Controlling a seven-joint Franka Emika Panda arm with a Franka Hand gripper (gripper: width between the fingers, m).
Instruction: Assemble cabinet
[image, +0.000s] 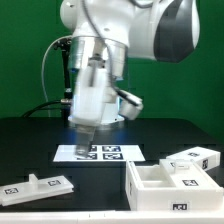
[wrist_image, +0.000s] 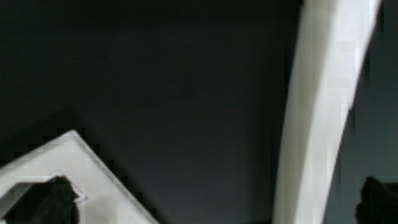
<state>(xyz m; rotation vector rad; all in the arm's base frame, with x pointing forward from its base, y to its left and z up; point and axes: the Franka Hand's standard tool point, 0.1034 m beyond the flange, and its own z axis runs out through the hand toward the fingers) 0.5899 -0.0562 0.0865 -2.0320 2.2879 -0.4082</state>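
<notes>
Hand (image: 84, 128): spread wide, holding nothing, above the desk in front of the marker board (image: 100, 153).
Cabinet body (image: 165, 200): on the desk (image: 30, 140), exterior view's right, well apart from hand.
Cabinet panel (image: 36, 184): lying at exterior view's left.

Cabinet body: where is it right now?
In the exterior view, the cabinet body lies at that view's lower right, beside the marker board, with a tagged white panel just behind it.

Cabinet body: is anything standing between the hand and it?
Nothing visible does. The hand hangs above the desk in front of the marker board; the cabinet body lies apart from it, toward the exterior view's right.
</notes>
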